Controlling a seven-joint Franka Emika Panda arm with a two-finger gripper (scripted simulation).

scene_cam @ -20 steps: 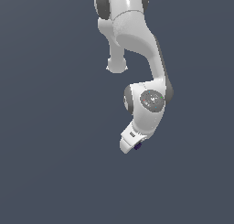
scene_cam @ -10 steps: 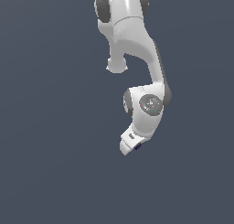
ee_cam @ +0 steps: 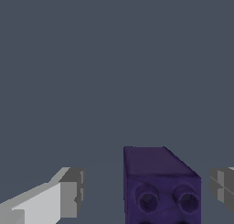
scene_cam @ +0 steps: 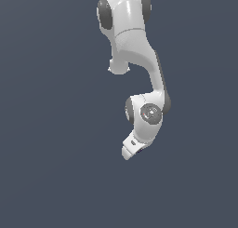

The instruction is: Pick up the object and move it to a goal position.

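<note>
Between the jaws, seen from the wrist view, sits the dark purple cube; both fingers stand apart from it, seemingly not touching, so the jaws are open, gripping nothing

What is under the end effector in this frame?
In the wrist view, the purple block sits between the end effector fingers, with gaps on both sides. In the exterior view the arm covers it.

Even, diffuse simulator lighting; flat slate-grey background, no cast shadows. Soft highlights on the arm, no glare. Both views low-resolution and slightly soft, edges undistorted. Cube shaded darker on top.
</note>
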